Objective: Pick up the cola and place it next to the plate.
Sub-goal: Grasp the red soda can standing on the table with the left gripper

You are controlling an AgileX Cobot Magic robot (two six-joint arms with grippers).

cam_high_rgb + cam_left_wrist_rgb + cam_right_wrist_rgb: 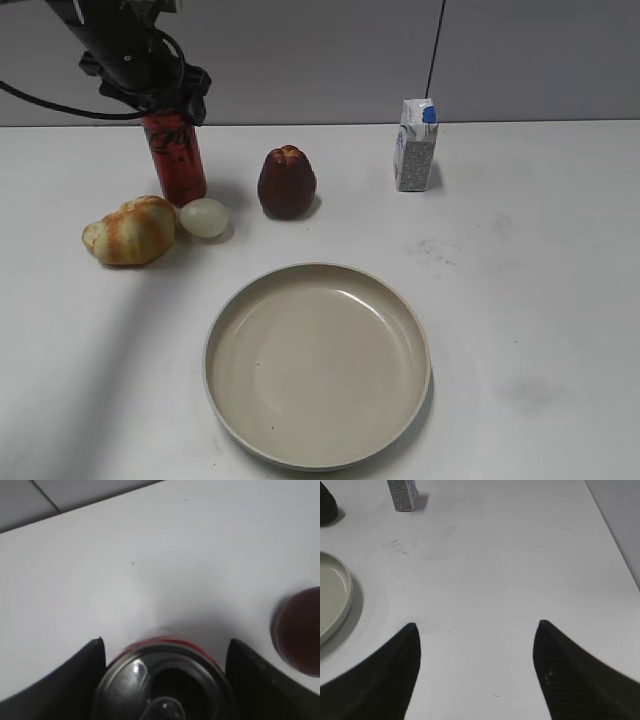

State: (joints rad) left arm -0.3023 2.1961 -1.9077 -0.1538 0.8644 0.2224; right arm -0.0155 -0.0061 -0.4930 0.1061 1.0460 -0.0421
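Even, soft overhead light; white table point(540, 300) bright, no harsh glare. Plate point(318, 365) shows faint highlight streak on inner rim, soft shadow along its right edge. Left wrist view: cola point(165, 680) top blurred, out of focus. Exterior view sharp.

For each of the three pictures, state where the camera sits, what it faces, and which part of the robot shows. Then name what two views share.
Exterior: in front, slanting down at the plate and table; left arm over the cola.
Left wrist: above the cola, between left gripper fingers.
Right wrist: well above bare table; open right gripper, milk carton.
Shared: the plate and milk carton show in exterior and right wrist.
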